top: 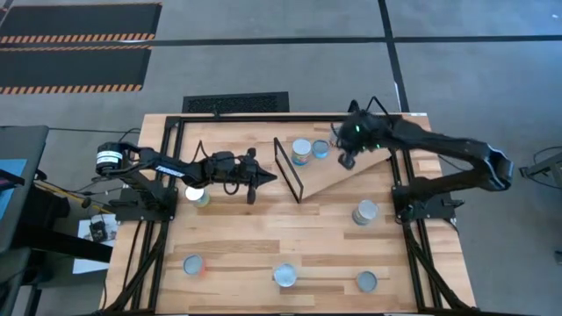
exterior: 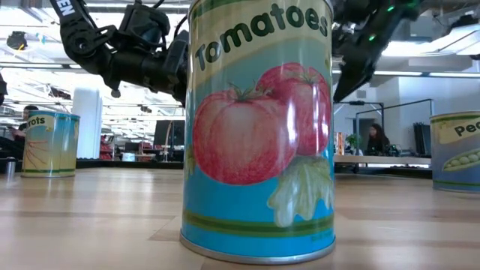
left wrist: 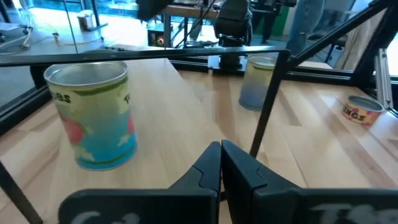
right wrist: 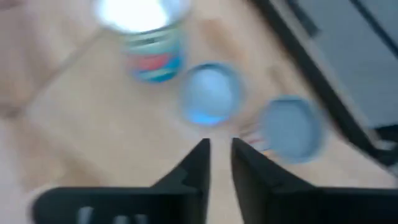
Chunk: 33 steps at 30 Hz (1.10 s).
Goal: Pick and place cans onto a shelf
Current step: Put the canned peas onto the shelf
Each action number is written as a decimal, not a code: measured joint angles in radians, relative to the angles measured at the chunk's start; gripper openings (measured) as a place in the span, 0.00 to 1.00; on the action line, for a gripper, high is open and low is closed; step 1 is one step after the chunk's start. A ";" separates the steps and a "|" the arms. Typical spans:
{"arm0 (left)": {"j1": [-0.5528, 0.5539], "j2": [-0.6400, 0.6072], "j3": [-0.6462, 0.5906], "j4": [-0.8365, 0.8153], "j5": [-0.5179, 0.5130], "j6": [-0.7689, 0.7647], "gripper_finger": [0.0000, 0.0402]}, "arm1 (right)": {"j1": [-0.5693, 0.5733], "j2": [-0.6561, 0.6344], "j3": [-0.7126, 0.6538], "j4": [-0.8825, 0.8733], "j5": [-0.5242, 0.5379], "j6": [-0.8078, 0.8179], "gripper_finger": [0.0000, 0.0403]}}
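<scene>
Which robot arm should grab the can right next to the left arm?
The left, probably. Its gripper is empty, and that can sits right beside its arm. The right gripper hovers at the shelf, farther away.

The tomato can point(exterior: 259, 127) has a shiny paper label and a bright metal rim, the table point(top: 263, 237) is smooth pale wood planks, the shelf point(top: 351, 171) is light wood with a thin black wire frame point(top: 288, 169).
</scene>
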 joint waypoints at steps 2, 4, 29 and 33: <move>-0.008 0.000 0.000 0.003 0.000 0.013 0.00 | 0.086 -0.049 -0.049 -0.005 -0.030 0.047 0.08; -0.015 0.000 0.000 0.007 0.000 0.023 0.00 | 0.184 -0.093 -0.098 -0.007 -0.039 0.124 0.03; -0.018 0.001 0.000 -0.011 0.000 0.015 0.00 | 0.970 0.075 0.013 -0.473 0.163 0.914 0.50; -0.018 0.001 0.000 -0.011 0.019 -0.002 0.00 | 0.963 0.132 0.013 -0.473 0.137 0.913 0.50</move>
